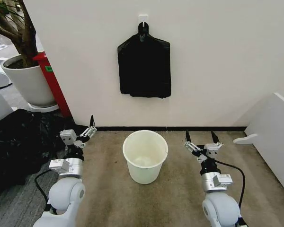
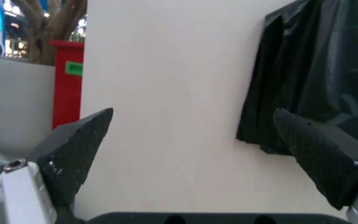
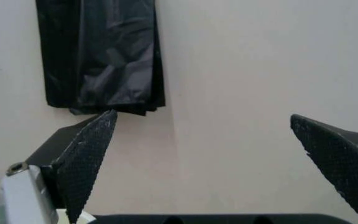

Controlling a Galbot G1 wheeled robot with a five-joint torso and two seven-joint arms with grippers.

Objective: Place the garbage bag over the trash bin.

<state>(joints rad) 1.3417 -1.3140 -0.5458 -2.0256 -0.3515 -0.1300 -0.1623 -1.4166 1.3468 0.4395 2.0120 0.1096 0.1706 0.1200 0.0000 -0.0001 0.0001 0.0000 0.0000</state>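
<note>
We have the bin (image 1: 145, 162) standing bare on the floor at the lower centre of the head view, its mouth open and unlined. The only bags within reach hang as a flat black bundle (image 1: 144, 70) from a hook (image 1: 143, 21) at the top centre of the frame, directly above the bin; we cannot make out a single loose bag apart from it.

Our left pincer (image 1: 84, 132) sits low at the left of the bin, our right pincer (image 1: 201, 141) low at its right. Both stand wide open and hold nothing, fingers pointing up toward the wall.

What could go wrong, as we judge it:
- A pinch on the bundle may take several layers at once, since they lie pressed flat together.
- A hard pull could drag the whole bundle off the hook.
- The plastic looks thin and slick, so it may slip or tear between the fingers.
- The bin looks light; a brushing arm or a snagged bag could tip it.
- The black heap (image 1: 14, 142) at the left edge could be mistaken for the bag.
</note>
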